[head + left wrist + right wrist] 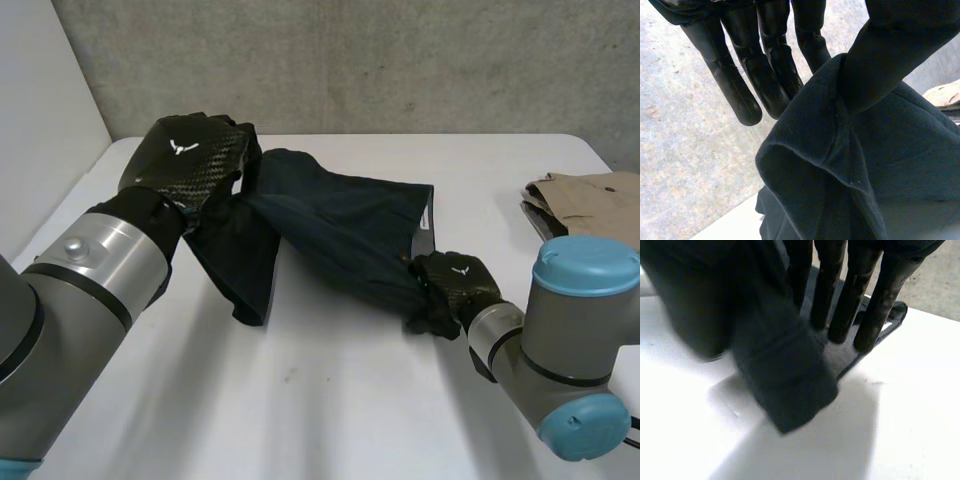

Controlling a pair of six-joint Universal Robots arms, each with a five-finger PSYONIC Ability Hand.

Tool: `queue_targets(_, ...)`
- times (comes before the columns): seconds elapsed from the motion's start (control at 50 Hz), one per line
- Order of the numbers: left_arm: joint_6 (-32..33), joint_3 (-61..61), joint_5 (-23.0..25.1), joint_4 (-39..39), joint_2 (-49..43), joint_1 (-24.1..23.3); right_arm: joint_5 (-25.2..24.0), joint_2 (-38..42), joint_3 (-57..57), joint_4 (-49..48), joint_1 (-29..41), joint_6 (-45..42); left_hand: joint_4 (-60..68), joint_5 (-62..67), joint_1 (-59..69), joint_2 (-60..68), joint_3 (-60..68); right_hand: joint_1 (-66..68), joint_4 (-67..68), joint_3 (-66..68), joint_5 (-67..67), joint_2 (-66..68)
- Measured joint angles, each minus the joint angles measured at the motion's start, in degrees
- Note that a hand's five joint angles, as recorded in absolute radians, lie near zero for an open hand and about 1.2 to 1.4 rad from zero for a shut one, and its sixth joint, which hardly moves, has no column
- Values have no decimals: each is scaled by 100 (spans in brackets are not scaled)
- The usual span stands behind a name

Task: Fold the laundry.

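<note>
- Right hand (452,290): positioned at the near right corner of the dark garment (340,225), low over the white table (330,400). In the right wrist view the cloth corner sits pinched between the thumb and the straight fingers (837,305). This grip appears intended to anchor that end so the fabric can be drawn taut.
- Dark garment: the task item. It spans between the two hands, partly resting on the table. Its right portion is held just off the table, and its left portion is raised, with a loose flap hanging down to the table surface.
- Left hand (190,160): positioned at the far left end of the dark garment, held above the table. In the left wrist view a fold of cloth is clamped between the thumb and the extended fingers (767,75). Lifting this end likely prepares it to be carried across toward the right-hand end.
- Tan clothing (590,200): lies well apart from the dark garment, to its right at the table edge. It is probably a separate item, out of the working area.
- Assessment: the fold is not yet formed.
</note>
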Motion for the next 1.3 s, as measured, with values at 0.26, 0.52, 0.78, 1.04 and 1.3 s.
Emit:
queue_targets(0.26,112,-315,24,-124,170,309,-918,-1297,79,399,-433,-660,0,0,0,0,0,1774,2482,2372,2494,2389)
queue_targets(0.52,1478,-1053,83,-1330,229,775,-1640,-3286,-383,4253,-1414,-4096,0,0,0,0,0,1774,2483,2372,2494,2389)
queue_targets(0.78,1948,-1208,92,-1569,-168,518,-1669,-2757,6,5262,-1369,-4830,0,0,0,0,0,1774,2483,2372,2494,2389)
queue_targets(1.04,2677,163,76,956,-2080,440,-1573,-1579,-398,3880,-1433,-3787,2,0,0,0,0,1774,2483,2372,2494,2389)
queue_targets(1.3,3396,2408,571,2859,-4458,311,-540,-838,-694,2119,-1536,-3413,3,60,0,0,0,1943,2483,2372,2553,2389)
